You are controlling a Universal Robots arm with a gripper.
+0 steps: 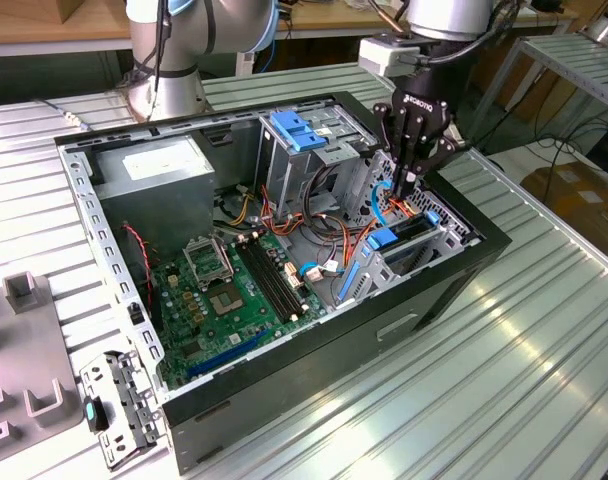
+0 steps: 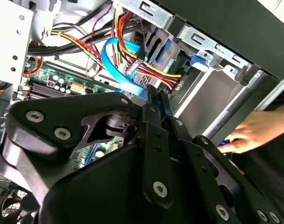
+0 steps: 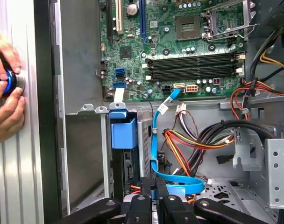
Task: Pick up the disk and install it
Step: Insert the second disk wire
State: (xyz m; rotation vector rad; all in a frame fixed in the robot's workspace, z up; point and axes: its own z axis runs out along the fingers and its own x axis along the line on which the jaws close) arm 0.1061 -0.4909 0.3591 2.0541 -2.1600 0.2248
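The tool hangs inside the case, fingers pinched together on the flat blue cable, just above the disk in its bay — stiff, weighty, shock-sensitive; best gripped by its blue rails.

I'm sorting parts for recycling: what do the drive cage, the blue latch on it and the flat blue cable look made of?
The drive cage looks like bare sheet steel: dull grey, folded edges, punched tabs. The blue latch seems moulded plastic: even matte colour, rounded corners. The flat blue cable appears to be a flexible plastic-jacketed ribbon, glossy and bending in a loop near the claw.
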